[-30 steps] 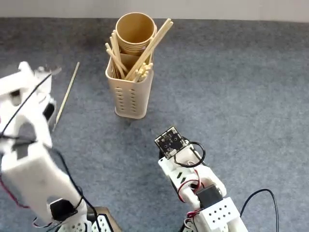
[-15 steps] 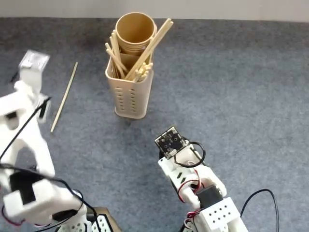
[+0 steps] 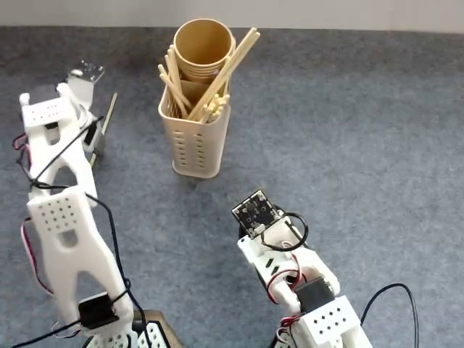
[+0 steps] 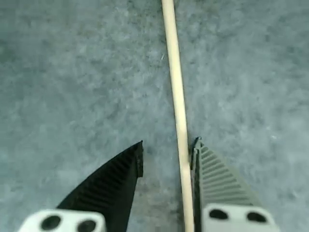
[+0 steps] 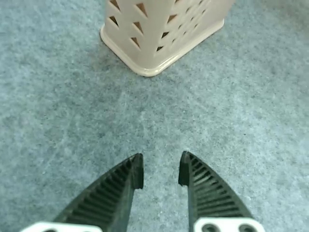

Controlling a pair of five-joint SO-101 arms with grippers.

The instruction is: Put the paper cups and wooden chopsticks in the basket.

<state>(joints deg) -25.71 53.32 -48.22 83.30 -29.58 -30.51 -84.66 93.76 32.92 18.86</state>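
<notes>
One wooden chopstick [image 4: 174, 72] lies flat on the grey carpet [image 4: 72, 72], apart from the basket [image 3: 194, 145], which already holds stacked paper cups [image 3: 204, 42] and a bunch of other chopsticks [image 3: 217, 76]. The left gripper [image 4: 167, 145] stands low over it with its jaws apart. The stick runs between them and touches the inner face of one finger. It is probably very light, stiff and smooth, so it may roll or swing in the grip; taking it close to its middle seems safest. The right gripper [image 5: 160, 164] is empty, its jaws a little apart, near the foot of the basket. No writing can be read on the basket, cups or stick.
</notes>
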